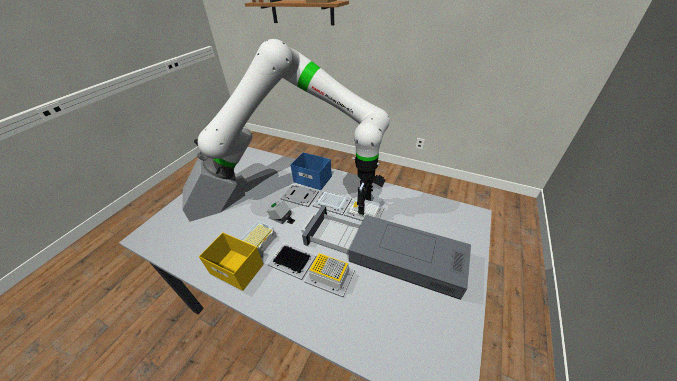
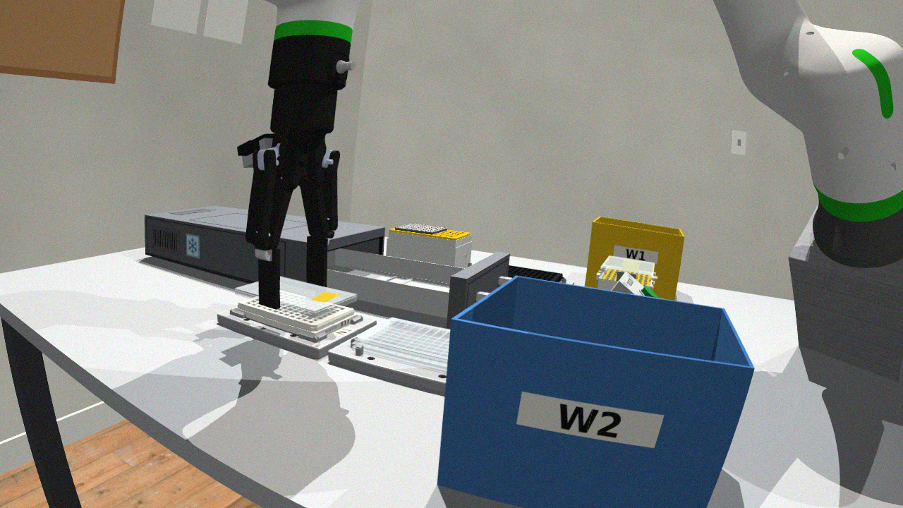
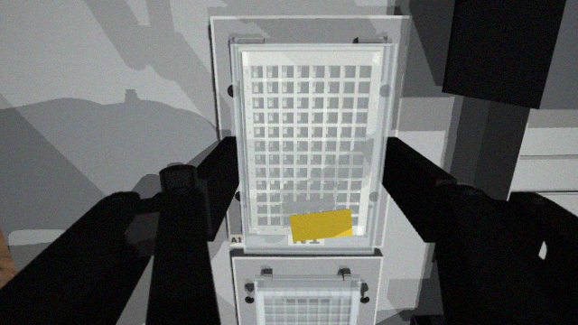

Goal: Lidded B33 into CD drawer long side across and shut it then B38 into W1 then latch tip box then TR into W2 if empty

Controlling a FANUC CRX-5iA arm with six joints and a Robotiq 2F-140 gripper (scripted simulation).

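Over the white plate [image 2: 291, 314] at the back of the bench [image 1: 293, 303], the pincer [image 2: 292, 278] is pinching the clear lid [image 3: 312, 149], which sits flat on that plate beside the open drawer [image 1: 331, 232].

clear glossy lid [image 3: 312, 149], matt grey bench [image 1: 387, 326]

Non-task items only:
- Wooden wall shelf [image 1: 296, 3]: high on the back wall, above and behind the jaws.
- Wall outlet [image 1: 419, 142]: back wall, right of the jaws in the top view.
- Cable raceway [image 1: 108, 87] with black sockets: side wall, far left of the jaws in the top view.
- Cork board [image 2: 60, 37] and two paper sheets [image 2: 197, 18]: on the wall, up-left of the jaws in the exterior view.
- Grey tabletop [image 1: 402, 321] under the jaws, on dark table legs [image 2: 34, 404].
- Wood plank floor [image 1: 94, 321].
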